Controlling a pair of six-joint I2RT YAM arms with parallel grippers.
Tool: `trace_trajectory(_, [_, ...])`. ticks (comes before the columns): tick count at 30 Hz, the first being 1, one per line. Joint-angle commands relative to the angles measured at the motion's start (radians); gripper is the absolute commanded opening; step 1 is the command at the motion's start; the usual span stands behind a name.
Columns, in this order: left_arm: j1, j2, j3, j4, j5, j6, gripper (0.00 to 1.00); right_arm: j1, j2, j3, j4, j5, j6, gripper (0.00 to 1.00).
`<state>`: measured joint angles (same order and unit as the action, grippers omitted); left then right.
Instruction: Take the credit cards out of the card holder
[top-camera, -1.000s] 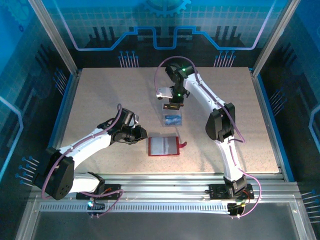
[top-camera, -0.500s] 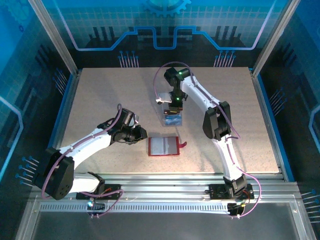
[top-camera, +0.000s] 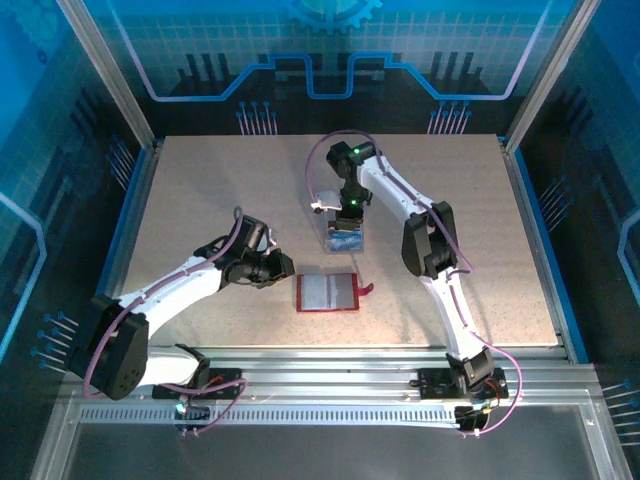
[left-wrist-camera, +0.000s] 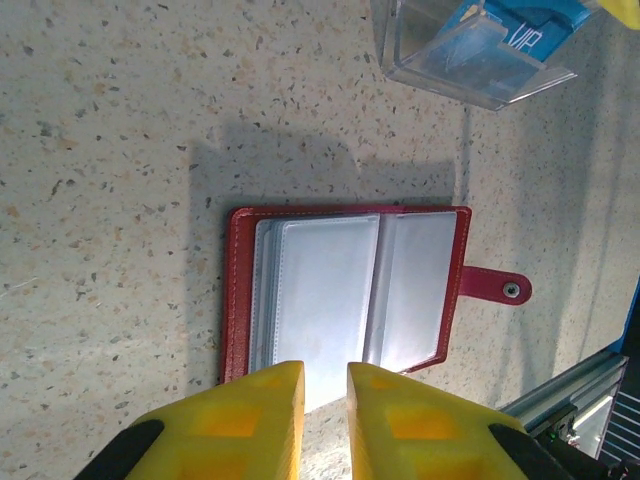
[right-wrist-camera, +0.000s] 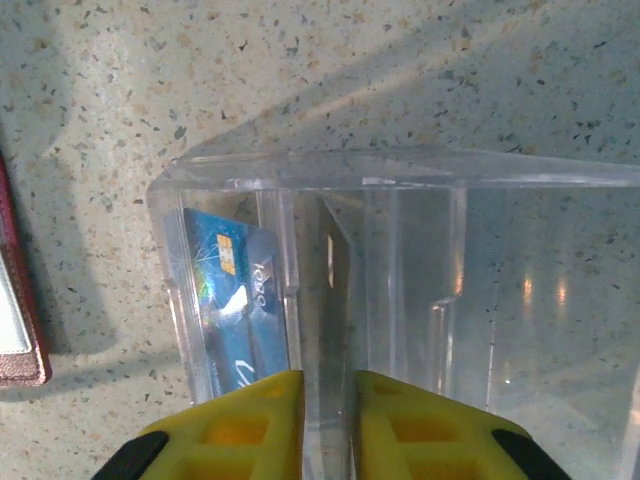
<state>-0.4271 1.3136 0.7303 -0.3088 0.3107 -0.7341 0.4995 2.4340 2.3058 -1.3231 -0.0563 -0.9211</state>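
The card holder (top-camera: 327, 292) lies open on the table, red with greyish clear pockets (left-wrist-camera: 330, 300) and its snap tab to the right. My left gripper (top-camera: 287, 268) is at its left edge. In the left wrist view the left gripper (left-wrist-camera: 325, 385) has its jaws a narrow gap apart over the holder's edge, with a pocket leaf showing in the gap. My right gripper (top-camera: 346, 214) hangs over the clear tray (right-wrist-camera: 400, 165). Its jaws (right-wrist-camera: 328, 390) stand slightly apart around a dark card (right-wrist-camera: 332, 300) upright in a slot. A blue credit card (right-wrist-camera: 235, 300) stands in the neighbouring slot.
The tray (top-camera: 345, 238) sits just behind the holder, mid-table. Its red edge (right-wrist-camera: 15, 330) shows at the left of the right wrist view. A metal rail (top-camera: 330, 365) runs along the near table edge. Bare speckled tabletop (top-camera: 200, 190) lies to the left and right.
The right gripper has come down to the tray with the dark card and its jaws have parted a little. The left arm and the holder have stayed put.
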Motion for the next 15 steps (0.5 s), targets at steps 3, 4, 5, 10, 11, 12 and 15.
trace_trajectory(3, [0.008,-0.019,-0.009,0.005,0.018,-0.015,0.19,-0.015,-0.036,0.026,0.037,0.036,0.015,0.22])
trace_trajectory(4, [0.009,-0.022,-0.012,0.005,0.016,-0.016,0.19,-0.015,-0.042,0.025,0.042,0.043,0.017,0.23])
trace_trajectory(5, [0.008,-0.024,-0.014,0.004,0.016,-0.016,0.19,-0.016,-0.049,0.023,0.048,0.049,0.020,0.23])
trace_trajectory(10, [0.009,-0.025,-0.013,0.004,0.015,-0.014,0.19,-0.018,-0.097,-0.025,0.092,0.043,0.029,0.25])
trace_trajectory(11, [0.009,-0.025,-0.011,0.002,0.014,-0.014,0.19,-0.018,-0.102,-0.033,0.099,0.039,0.033,0.25])
trace_trajectory(12, [0.009,-0.025,-0.011,0.002,0.015,-0.014,0.19,-0.018,-0.103,-0.041,0.106,0.031,0.037,0.26])
trace_trajectory(15, [0.008,-0.025,-0.011,0.001,0.014,-0.011,0.19,-0.023,-0.145,-0.073,0.150,0.019,0.054,0.27])
